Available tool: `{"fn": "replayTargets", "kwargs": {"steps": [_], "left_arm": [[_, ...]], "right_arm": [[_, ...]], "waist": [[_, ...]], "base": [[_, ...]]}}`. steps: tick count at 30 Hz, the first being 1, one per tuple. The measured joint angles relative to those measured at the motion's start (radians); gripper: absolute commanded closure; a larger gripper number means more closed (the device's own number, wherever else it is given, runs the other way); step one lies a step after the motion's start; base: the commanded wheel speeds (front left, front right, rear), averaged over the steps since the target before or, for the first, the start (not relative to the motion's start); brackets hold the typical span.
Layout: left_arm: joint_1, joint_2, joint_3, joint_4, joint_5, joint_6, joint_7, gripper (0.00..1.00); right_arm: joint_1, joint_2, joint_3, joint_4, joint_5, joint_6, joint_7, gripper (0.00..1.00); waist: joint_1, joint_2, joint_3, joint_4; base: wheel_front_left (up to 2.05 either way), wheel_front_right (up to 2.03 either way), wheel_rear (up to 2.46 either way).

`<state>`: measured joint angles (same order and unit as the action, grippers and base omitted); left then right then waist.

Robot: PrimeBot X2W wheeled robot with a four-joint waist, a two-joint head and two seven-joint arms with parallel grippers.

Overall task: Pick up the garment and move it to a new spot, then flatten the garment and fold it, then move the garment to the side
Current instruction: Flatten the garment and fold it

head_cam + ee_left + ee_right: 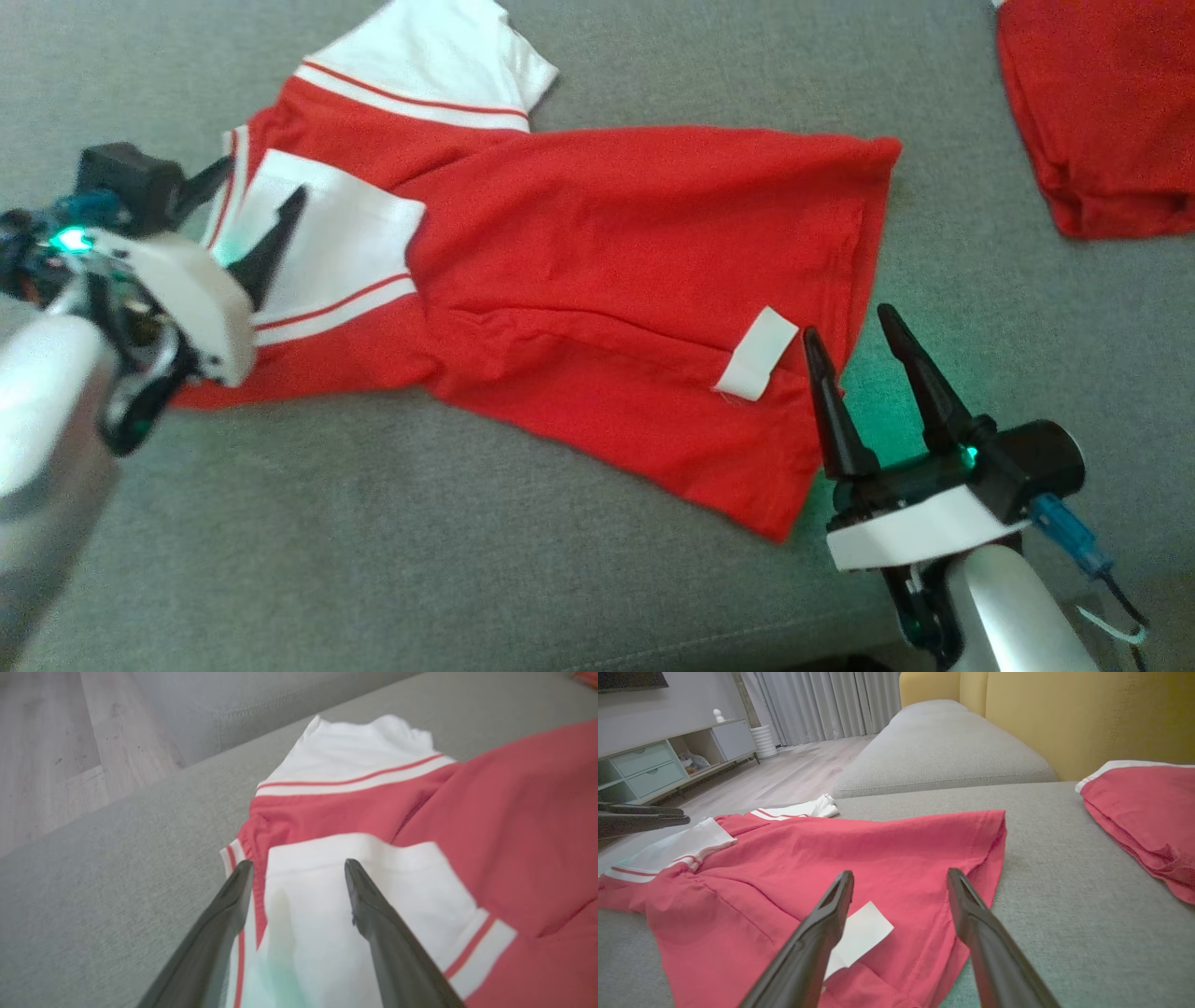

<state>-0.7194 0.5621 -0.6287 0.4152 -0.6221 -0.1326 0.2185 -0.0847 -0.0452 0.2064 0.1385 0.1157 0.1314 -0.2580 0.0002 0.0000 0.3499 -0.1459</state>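
A red garment (607, 271) with white, red-striped sleeves lies spread and partly folded across the grey sofa seat (373, 541); one white sleeve (429, 56) points away from me and a white label (758, 353) shows near its hem. My left gripper (263, 180) hovers open over the folded white sleeve (317, 914) at the garment's left end. Above the hem by the label, my right gripper (845, 320) is open too, nothing between its fingers (817, 933). In the right wrist view the garment (859, 858) stretches leftward.
A second folded red garment (1102, 112) lies at the far right of the seat, also seen as a red pile (1143, 812) below the yellow backrest (1087, 714). Wooden floor (51, 751) lies beyond the sofa's left edge. A TV cabinet (654, 765) stands across the room.
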Motion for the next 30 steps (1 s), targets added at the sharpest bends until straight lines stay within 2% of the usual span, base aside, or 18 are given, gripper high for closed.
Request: {"fn": "replayTargets", "kwargs": {"steps": [2, 5, 9, 10, 11, 14, 15, 16, 21, 25, 30], "left_arm": [[-0.02, 0.055, -0.051, 0.01, -0.036, 0.0, 0.04, 0.0], [-0.06, 0.107, -0.089, 0.052, -0.057, 0.0, 0.066, 0.0], [-0.086, 0.117, -0.132, 0.063, -0.123, 0.0, 0.072, 0.0], [-0.086, 0.116, -0.151, 0.058, -0.143, 0.0, 0.072, 0.05], [-0.086, 0.118, -0.176, 0.046, -0.182, 0.0, 0.075, 0.14], [-0.098, 0.133, -0.212, 0.026, -0.22, 0.0, 0.076, 0.55], [-0.101, 0.14, -0.224, 0.021, -0.227, 0.0, 0.076, 0.73], [-0.104, 0.149, -0.24, 0.015, -0.227, 0.0, 0.074, 1.0], [-0.124, 0.178, -0.288, 0.013, -0.191, 0.0, -0.012, 1.0], [-0.137, 0.197, -0.318, -0.005, -0.073, 0.005, -0.136, 1.0], [-0.101, 0.198, -0.358, -0.108, 0.006, 0.072, -0.231, 1.0]], "right_arm": [[-0.009, 0.0, 0.006, 0.0, 0.007, 0.0, 0.0, 0.0], [-0.015, 0.0, 0.008, -0.001, 0.017, 0.0, 0.0, 0.0], [-0.017, 0.0, 0.009, -0.001, 0.027, 0.0, 0.0, 0.0], [-0.017, 0.0, 0.008, -0.001, 0.027, 0.0, 0.0, 0.0], [-0.022, 0.0, 0.008, -0.001, 0.034, 0.0, 0.0, 0.0], [-0.033, 0.0, 0.007, -0.001, 0.034, 0.0, 0.0, 0.0], [-0.033, 0.0, 0.008, -0.001, 0.034, 0.0, 0.0, 0.0], [-0.033, 0.0, 0.008, -0.001, 0.034, 0.0, 0.0, 0.0], [-0.033, 0.0, 0.007, 0.0, 0.038, 0.0, 0.0, 0.0], [-0.032, 0.0, 0.005, 0.002, 0.042, 0.0, 0.0, 0.0], [-0.025, 0.0, -0.012, 0.005, 0.042, 0.0, 0.0, 0.0]], "waist": [[0.0, 0.0, 0.019, -0.016], [0.0, 0.0, 0.043, -0.038], [0.0, 0.0, 0.063, -0.058], [0.0, 0.0, 0.066, -0.059], [-0.0001, 0.0, 0.07, -0.06], [-0.0001, 0.0, 0.073, -0.057], [-0.0001, 0.0, 0.073, -0.056], [-0.0001, 0.0, 0.073, -0.055], [-0.0002, 0.0, 0.062, -0.051], [-0.0002, 0.0, 0.042, -0.044], [-0.0002, 0.0, 0.012, -0.027]], "base": [[0.0, 0.0, 0.0], [0.0, 0.0, 0.0], [0.0, 0.0, 0.0], [0.0, 0.0, 0.0], [0.0, 0.0, 0.0], [0.0, 0.0, 0.0], [0.0, 0.0, 0.0], [0.0, 0.0, 0.0], [0.0, 0.0, 0.0], [0.0, 0.0, 0.0], [0.0, 0.0, 0.0]]}}
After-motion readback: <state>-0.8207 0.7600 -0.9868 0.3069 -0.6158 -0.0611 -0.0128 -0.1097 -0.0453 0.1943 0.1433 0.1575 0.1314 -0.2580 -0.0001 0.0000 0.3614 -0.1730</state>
